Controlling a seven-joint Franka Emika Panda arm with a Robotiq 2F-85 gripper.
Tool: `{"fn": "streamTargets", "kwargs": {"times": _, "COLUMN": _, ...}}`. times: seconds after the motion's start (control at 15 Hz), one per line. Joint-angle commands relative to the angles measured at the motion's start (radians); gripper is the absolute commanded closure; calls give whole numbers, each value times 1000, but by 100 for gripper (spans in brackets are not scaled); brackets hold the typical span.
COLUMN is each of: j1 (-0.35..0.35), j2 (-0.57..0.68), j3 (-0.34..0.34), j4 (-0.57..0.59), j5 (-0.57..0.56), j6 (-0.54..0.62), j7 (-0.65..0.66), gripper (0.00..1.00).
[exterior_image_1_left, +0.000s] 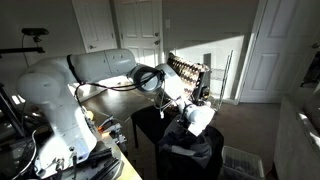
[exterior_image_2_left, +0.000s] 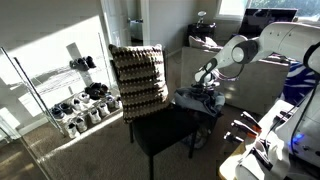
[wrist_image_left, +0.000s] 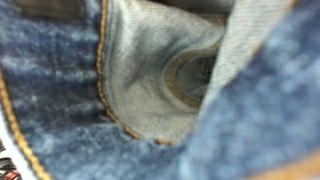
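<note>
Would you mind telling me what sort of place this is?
Probably a room in a home: white panelled doors, pairs of shoes lined up by the wall, and a chair with a patterned back.

Blue denim jeans (wrist_image_left: 50, 90) with orange stitching and pale lining; black chair (exterior_image_2_left: 165, 130), brown-and-cream patterned chair back (exterior_image_2_left: 137, 75).

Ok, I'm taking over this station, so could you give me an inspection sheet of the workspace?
Surface: black chair seat, partly bare.
Job's things: blue jeans with orange stitching, filling the wrist view.
Clutter: nothing seen on the seat.
Grippers: hand shut, right at the jeans; whether it grips them is hidden.
Cables: black cable along the arm.
Surroundings: shoe rack, white doors, sunlit floor.
</note>
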Motion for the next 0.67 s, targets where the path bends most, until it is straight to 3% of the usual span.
{"fn": "streamTargets", "kwargs": {"times": 0.0, "j1": -30, "j2": -73, "j3": 13, "j4": -21, "j5": 23, "j6": 140, "j7": -33, "gripper": 100}}
{"fn": "streamTargets", "kwargs": {"times": 0.6, "j1": -87, "j2": -326, "j3": 85, "j4": -348, "j5": 34, "j6": 657, "j7": -77, "gripper": 100}}
